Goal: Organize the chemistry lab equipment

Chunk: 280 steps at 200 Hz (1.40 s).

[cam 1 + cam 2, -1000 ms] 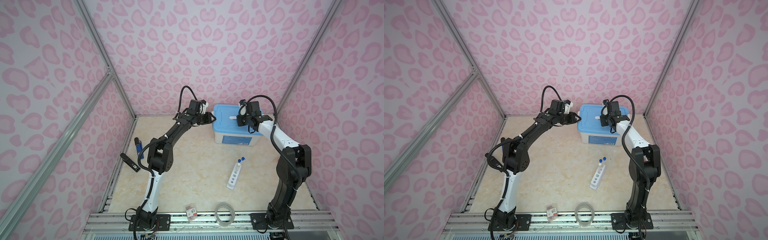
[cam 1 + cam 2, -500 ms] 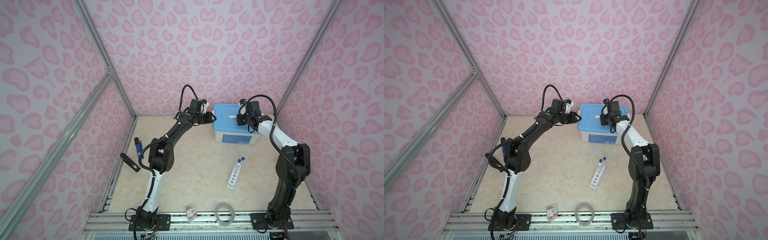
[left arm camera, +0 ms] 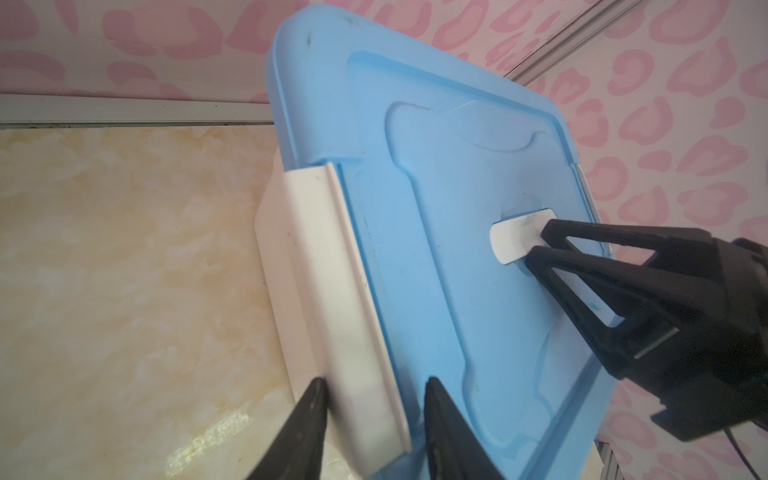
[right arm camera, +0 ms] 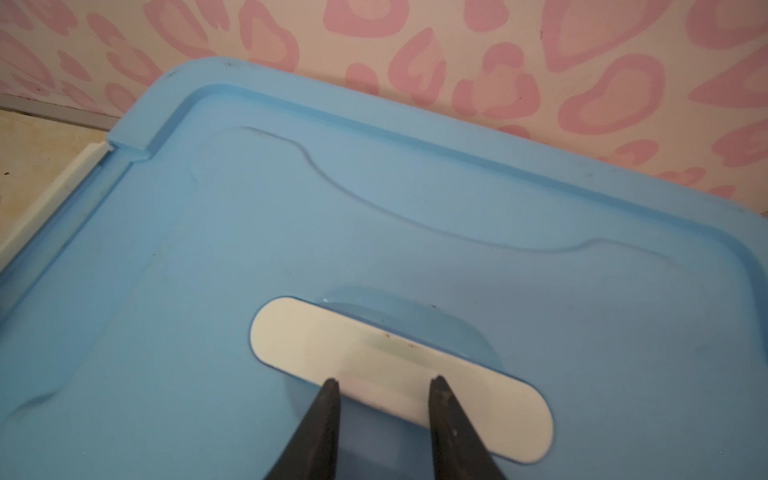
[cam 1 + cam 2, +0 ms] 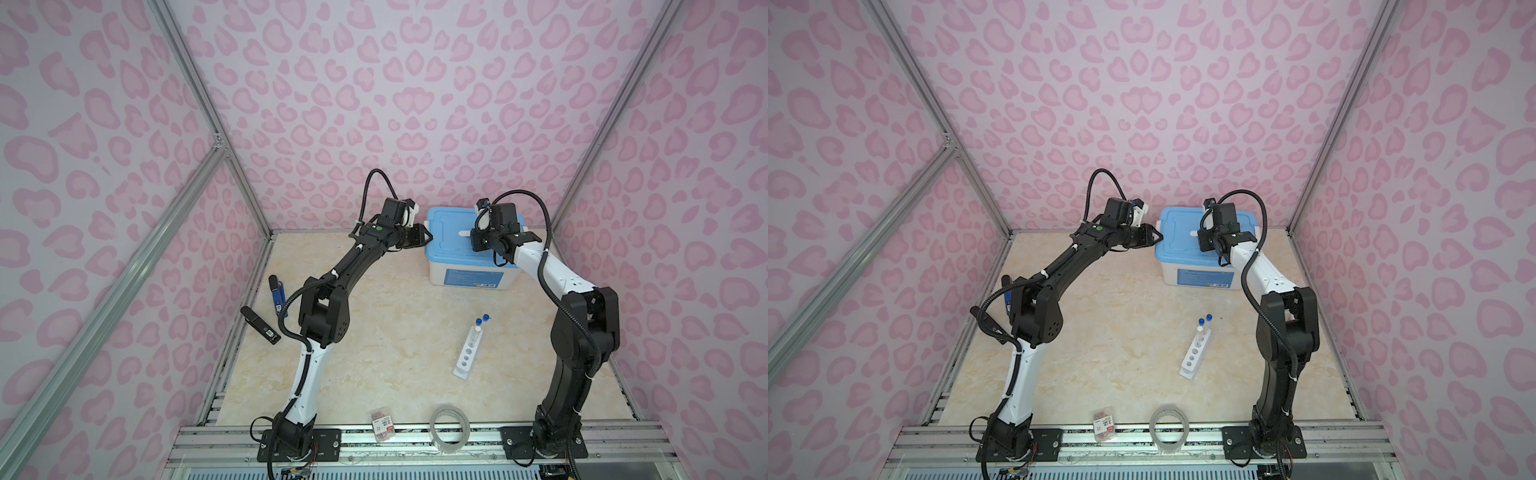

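The box (image 5: 469, 275) stands at the back of the table (image 5: 374, 324), its blue lid (image 5: 449, 226) on. The left gripper (image 3: 374, 380) reaches to the lid's left edge, and its jaws stand narrowly apart astride the white latch (image 3: 332, 291): one finger lies against the latch's outer face, the other over the lid just beside the latch's lip. Whether they squeeze it I cannot tell. The right gripper (image 4: 384, 380) comes in over the lid from the other side, jaws part-way apart, both tips at the near edge of the white handle (image 4: 316, 336) in the lid's middle. Whether it clamps the handle cannot be told either. In both top views the two grippers face each other across the lid. The rack (image 5: 468, 353) lies well apart from the box, near the middle of the table between the two arms, with two blue-capped tubes (image 5: 482, 320) at its far end. Whether they stand in its holes is too small to tell. The tape roll (image 5: 449, 428) and packet (image 5: 382, 424) sit at the front edge.
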{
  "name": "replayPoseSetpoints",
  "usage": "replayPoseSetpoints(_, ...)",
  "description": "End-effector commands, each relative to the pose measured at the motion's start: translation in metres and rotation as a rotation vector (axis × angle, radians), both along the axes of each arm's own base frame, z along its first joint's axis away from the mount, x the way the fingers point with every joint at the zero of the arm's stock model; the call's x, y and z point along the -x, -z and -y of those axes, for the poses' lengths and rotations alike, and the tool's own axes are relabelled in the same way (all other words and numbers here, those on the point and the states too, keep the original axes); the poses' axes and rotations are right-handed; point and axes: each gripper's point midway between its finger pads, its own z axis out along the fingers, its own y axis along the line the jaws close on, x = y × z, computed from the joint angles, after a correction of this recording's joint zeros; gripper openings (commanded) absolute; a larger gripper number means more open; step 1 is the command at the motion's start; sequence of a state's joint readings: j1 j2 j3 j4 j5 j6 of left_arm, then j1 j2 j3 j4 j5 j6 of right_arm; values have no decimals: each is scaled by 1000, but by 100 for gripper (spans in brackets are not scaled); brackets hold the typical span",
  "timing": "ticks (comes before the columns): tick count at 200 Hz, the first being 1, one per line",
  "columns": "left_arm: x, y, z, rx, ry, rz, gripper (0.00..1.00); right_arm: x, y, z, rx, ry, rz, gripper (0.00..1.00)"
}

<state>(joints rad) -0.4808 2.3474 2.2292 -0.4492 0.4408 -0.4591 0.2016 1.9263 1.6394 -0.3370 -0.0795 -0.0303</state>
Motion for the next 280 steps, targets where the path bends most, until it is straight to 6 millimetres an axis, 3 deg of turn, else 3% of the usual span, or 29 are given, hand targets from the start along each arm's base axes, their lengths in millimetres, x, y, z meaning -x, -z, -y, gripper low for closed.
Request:
replayPoseSetpoints(1,7,-11,10,14,53,30,41,25,38,-1,26,-19,-160,36)
replayPoseSetpoints(175,11,-23,12,-56,51,92,39,28,43,-14,27,-49,-180,36)
replayPoseSetpoints(199,6,-37,4,-60,26,126,39,27,39,-14,28,-51,-175,36)
replayPoseSetpoints(241,-6,-89,-23,-48,-45,246,45,23,29,-12,34,-47,-162,37)
replayPoseSetpoints(280,-3,-124,-37,-42,-73,325,47,18,15,-12,36,-42,-139,37)
